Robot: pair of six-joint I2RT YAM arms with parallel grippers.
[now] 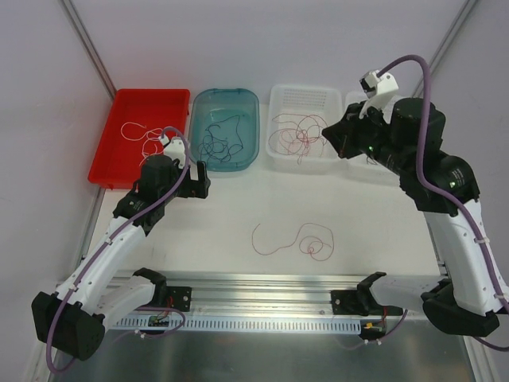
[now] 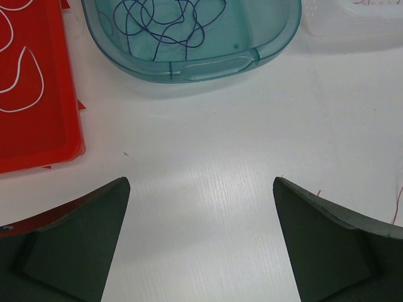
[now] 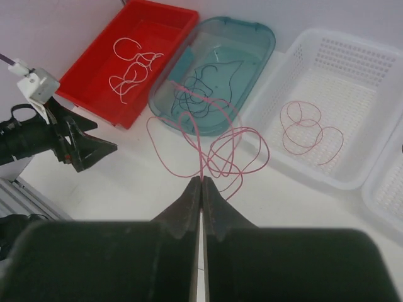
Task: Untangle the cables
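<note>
Pink cable hangs pinched between the fully closed jaws of the right gripper, beside the white basket. Its strand runs toward 12 o'clock, loops spreading 9-to-3. The left gripper gapes wide.

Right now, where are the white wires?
The white wires lie in the red tray at the far left of the top view, right beside the teal bin that holds the dark wires.

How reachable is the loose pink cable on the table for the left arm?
Probably yes: the left end effector hangs open over bare table, nothing between it and the pink cable; the right end effector, shut on other pink strands, is away by the white basket.
</note>
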